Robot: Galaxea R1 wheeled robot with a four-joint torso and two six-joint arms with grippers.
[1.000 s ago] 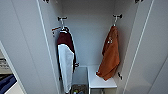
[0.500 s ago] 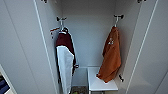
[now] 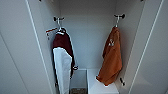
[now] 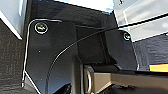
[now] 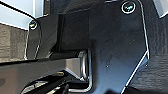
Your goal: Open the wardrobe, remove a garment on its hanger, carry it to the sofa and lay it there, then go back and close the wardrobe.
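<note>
Closer in than half a second ago: camera advanced, contents themselves unmoved. Wardrobe [image 3: 87, 45] open, smooth white panels, both doors swung wide. At two o'clock, garment [image 3: 111, 58], soft orange cloth in loose folds with a small white chest mark, dangling from a thin white hanger [image 3: 116, 22] hooked over a dark peg. At ten o'clock, maroon garment with white sleeves [image 3: 62, 60] on its own hook. At six o'clock, boxy white shelf [image 3: 101, 86]. Whether either gripper's fingers are released or clenched: cannot tell.
</note>
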